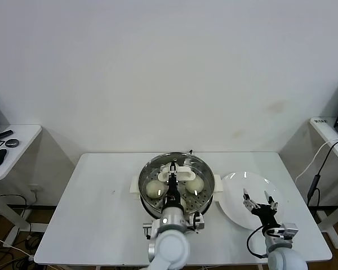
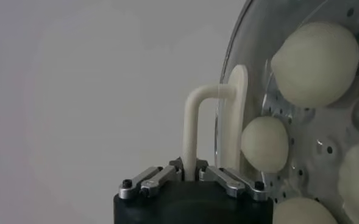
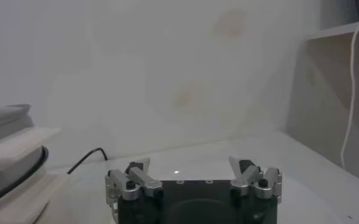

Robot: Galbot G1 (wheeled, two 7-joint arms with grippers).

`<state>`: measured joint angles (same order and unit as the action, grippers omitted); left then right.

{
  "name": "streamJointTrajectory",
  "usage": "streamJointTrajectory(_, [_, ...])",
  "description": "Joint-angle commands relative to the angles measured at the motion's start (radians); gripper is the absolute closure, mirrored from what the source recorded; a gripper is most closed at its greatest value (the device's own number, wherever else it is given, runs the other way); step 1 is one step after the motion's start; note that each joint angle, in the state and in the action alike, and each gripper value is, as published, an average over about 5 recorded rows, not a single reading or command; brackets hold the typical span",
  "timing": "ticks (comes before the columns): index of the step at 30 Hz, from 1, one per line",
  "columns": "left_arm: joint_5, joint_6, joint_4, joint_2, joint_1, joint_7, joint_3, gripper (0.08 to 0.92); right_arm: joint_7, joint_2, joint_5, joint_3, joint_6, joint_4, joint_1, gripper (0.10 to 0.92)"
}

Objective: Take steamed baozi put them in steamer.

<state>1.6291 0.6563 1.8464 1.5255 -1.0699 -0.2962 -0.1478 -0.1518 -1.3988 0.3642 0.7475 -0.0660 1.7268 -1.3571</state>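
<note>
Centrally, low in the head view, the steamer (image 1: 205, 169) holds the steamed baozi (image 1: 152, 190) under a glass lid (image 1: 177, 169). The left claw (image 1: 173, 181) straddles the lid handle (image 2: 194, 122), fingers slightly parted. At lower right, the right claw (image 1: 257, 200) hovers wide open, empty, over the white plate (image 1: 234, 197) on the counter (image 1: 101, 214).

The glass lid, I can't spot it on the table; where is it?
In the head view, the glass lid sits on the steamer at table centre, left gripper at its handle.
</note>
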Motion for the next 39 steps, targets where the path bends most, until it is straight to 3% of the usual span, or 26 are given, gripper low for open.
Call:
streamJointTrajectory(1, [-0.032,-0.027,0.186,-0.027,-0.097,0.017,-0.021,0.585,0.001,0.004,0.000,0.001,-0.001,-0.002,0.002,0.203])
streamJointTrajectory(12, [-0.092,-0.016,0.474,-0.116,-0.240,-0.008,-0.016,0.266,-0.014,0.012,-0.030,0.004,-0.003,0.015,-0.040,0.203])
streamJointTrajectory(16, [-0.166,-0.027,0.551,-0.154,-0.323,-0.012,0.038,0.190,-0.050,0.019,-0.051,0.007,0.036,0.055,-0.095,0.203])
streamJointTrajectory(19, [-0.279,-0.036,0.603,-0.181,-0.379,0.030,0.127,0.179,-0.089,0.015,-0.113,0.011,0.058,0.100,-0.145,0.203])
streamJointTrajectory(22, [-0.492,-0.042,0.628,-0.191,-0.410,0.149,0.254,0.177,-0.085,0.007,-0.106,-0.001,0.028,0.152,-0.190,0.203])
streamJointTrajectory(26, [-0.876,-0.128,0.603,-0.179,-0.456,0.309,0.478,0.177,-0.073,-0.005,-0.121,-0.020,0.027,0.179,-0.226,0.203])
streamJointTrajectory(31, [-1.222,-0.430,0.487,-0.146,-0.566,0.338,0.732,0.177,-0.046,-0.006,-0.119,-0.052,0.049,0.165,-0.248,0.203])
streamJointTrajectory(35, [-1.369,-0.605,0.364,-0.157,-0.658,0.434,0.765,0.177,-0.027,0.001,-0.124,-0.090,0.056,0.162,-0.266,0.203])
streamJointTrajectory(39, [-1.506,-0.627,0.283,-0.113,-0.715,0.474,0.757,0.177,-0.034,-0.021,-0.118,-0.082,0.061,0.170,-0.271,0.203])
